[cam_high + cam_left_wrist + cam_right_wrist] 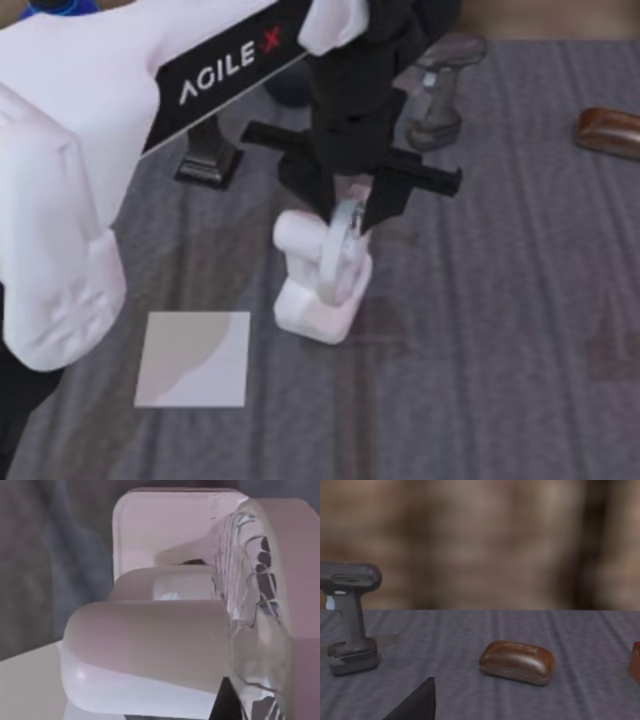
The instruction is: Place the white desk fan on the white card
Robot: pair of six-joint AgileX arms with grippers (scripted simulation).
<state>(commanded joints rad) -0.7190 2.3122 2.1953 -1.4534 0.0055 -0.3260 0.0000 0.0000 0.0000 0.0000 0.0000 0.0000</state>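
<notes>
Left arm (110,130) reaching over table, left hand (345,215) closed around white desk fan's (322,275) grille, white card (194,359) apart, lower left

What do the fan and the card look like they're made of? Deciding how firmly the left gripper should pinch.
White desk fan: looks like smooth moulded plastic, slightly glossy, with soft highlights on its rounded base and housing; the grille looks thin.
White card: flat, matte, no visible thickness, likely paper or thin card.
The left gripper sits over the grille.
</notes>
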